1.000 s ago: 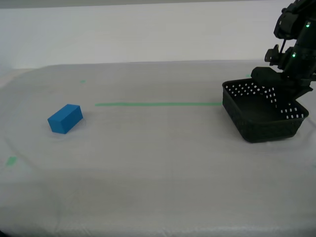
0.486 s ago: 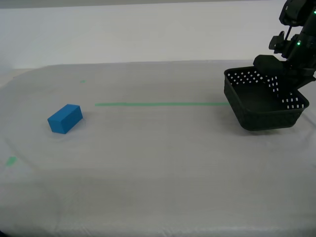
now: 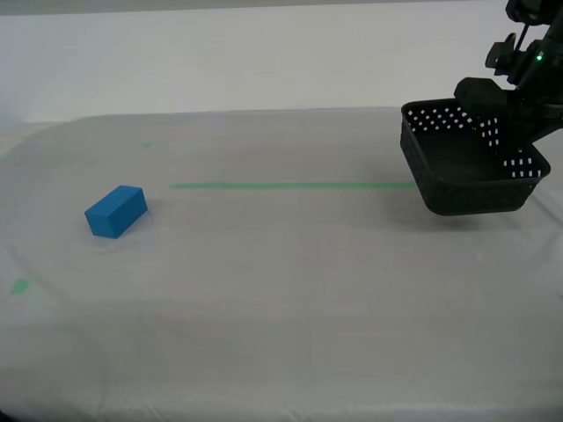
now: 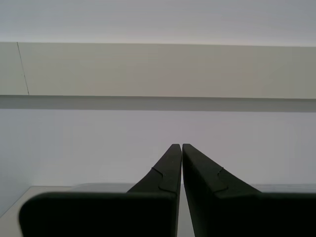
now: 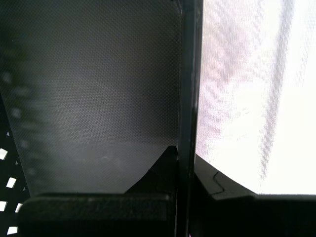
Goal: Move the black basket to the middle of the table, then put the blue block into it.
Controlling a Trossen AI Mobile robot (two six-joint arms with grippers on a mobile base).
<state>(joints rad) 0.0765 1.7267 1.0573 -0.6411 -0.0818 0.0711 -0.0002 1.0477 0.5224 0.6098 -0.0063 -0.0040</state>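
Observation:
The black basket [image 3: 462, 167] hangs tilted above the table [image 3: 281, 290] at the exterior view's right, lifted clear of the cloth. My first gripper [image 3: 494, 110] is shut on the basket's far wall; in the first wrist view the wall [image 5: 185, 74] runs between the two fingers and the basket floor [image 5: 94, 94] fills one side. The blue block [image 3: 115, 211] lies on the cloth at the exterior view's left, far from the basket. My second gripper [image 4: 178, 147] is shut and empty, pointing at a pale wall; it does not show in the exterior view.
A thin green tape line [image 3: 290, 185] runs across the cloth from near the block toward the basket. Small green marks sit at the far left [image 3: 147, 145] and front left [image 3: 18, 286].
My first gripper has lifted the basket up off the cloth and a little toward the exterior view's right. The blue block has not moved.

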